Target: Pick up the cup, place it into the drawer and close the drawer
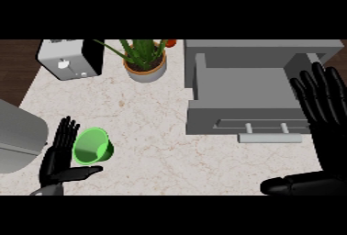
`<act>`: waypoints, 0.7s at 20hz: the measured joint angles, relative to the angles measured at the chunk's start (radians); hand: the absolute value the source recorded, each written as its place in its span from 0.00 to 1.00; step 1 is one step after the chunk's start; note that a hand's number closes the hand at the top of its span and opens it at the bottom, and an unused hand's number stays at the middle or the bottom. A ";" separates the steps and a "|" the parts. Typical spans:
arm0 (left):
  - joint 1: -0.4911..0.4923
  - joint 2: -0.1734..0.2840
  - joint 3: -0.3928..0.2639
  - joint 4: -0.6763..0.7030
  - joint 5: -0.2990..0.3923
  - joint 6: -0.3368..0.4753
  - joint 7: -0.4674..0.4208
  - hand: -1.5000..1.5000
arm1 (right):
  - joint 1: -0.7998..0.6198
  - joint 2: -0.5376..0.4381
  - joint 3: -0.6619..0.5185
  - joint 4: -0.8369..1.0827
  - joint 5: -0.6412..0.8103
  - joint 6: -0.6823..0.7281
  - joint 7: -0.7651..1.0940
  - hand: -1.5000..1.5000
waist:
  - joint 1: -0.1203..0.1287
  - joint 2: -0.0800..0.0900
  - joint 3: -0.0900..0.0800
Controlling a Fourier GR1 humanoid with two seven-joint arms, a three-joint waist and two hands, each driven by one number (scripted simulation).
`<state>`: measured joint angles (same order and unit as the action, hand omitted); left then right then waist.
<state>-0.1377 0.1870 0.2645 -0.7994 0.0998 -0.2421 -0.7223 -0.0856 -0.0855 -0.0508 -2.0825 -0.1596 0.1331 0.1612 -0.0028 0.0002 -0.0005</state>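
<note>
Cup point(92, 146), bright green and smooth, stands upright near the counter's point(149, 137) left edge, toward the front; we look into its round mouth and see a paler green rim around a darker inside. The counter is a pale, marbled stone with fine brownish veins.

Our left hand point(59, 158) is black and glossy, and it stands at the counter's front-left corner with the palm turned toward the cup. Its fingers are straight and held close together, pointing away from us, just beside the cup's left side; the thumb sticks out to the right beneath the cup. We cannot tell whether any finger actually touches the cup, and nothing is curled round it.

Our right hand point(325, 114) rises along the counter's right edge, larger in view, with its fingers straight and slightly fanned, pointing away from us. The thumb lies flat across the front-right corner, pointing left. It holds nothing.

The drawer point(244, 98) is a plain grey box at the back-right of the counter, pulled open, with a flat matte floor, low walls, and a pale bar handle point(269, 136) on its front panel.

At the back edge we see a white and black toaster point(68, 59) on the left and a potted plant point(144, 57) with long green leaves in a round grey pot. A curved grey object point(17, 137) sits at the left edge.
</note>
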 measured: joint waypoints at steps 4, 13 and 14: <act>-0.045 0.002 -0.007 0.106 -0.019 0.001 -0.075 0.00 | -0.009 0.013 0.019 -0.002 0.025 -0.018 0.005 0.00 | -0.001 0.000 0.000; -0.089 0.005 -0.010 0.199 0.007 -0.036 -0.129 0.00 | -0.022 0.015 0.020 -0.001 0.031 -0.024 0.012 0.00 | 0.000 0.000 0.000; -0.095 -0.005 -0.012 0.196 0.012 -0.033 -0.117 0.00 | -0.030 0.018 0.028 -0.019 0.035 -0.034 0.037 0.00 | 0.000 0.000 0.000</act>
<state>-0.2324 0.1824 0.2529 -0.6038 0.1120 -0.2748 -0.8393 -0.1153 -0.0680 -0.0224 -2.1016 -0.1250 0.0990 0.1983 -0.0026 0.0004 -0.0001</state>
